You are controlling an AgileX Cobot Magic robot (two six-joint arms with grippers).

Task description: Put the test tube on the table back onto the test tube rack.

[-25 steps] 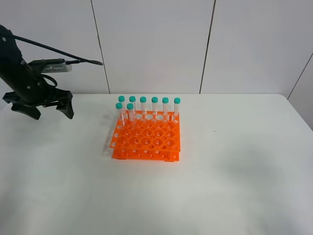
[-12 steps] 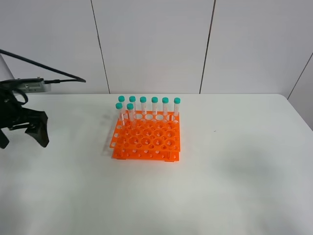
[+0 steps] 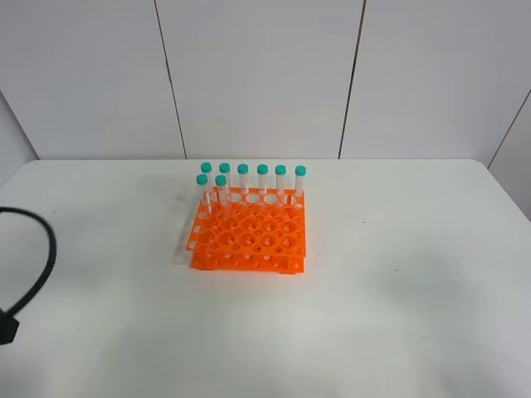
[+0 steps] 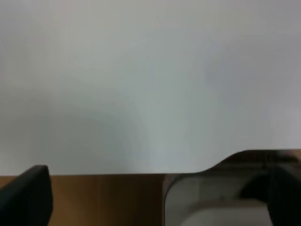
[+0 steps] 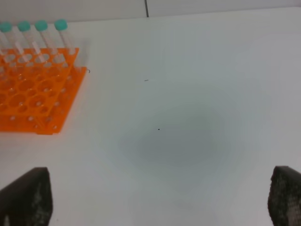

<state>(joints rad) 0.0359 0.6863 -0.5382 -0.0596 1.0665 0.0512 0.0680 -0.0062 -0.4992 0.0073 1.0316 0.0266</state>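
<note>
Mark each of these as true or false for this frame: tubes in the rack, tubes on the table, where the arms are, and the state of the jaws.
1. Eight capped test tubes stand upright in the test tube rack. True.
2. A tube lies loose on the table. False: no tube shows on the tabletop in any view.
3. The tubes fill the rack's near rows. False: they stand along the far rows, and the near holes are empty.
4. The left arm hangs over the rack. False: only a black cable shows at the high view's left edge.
5. The right gripper has its jaws wide apart, holding nothing. True.
</note>
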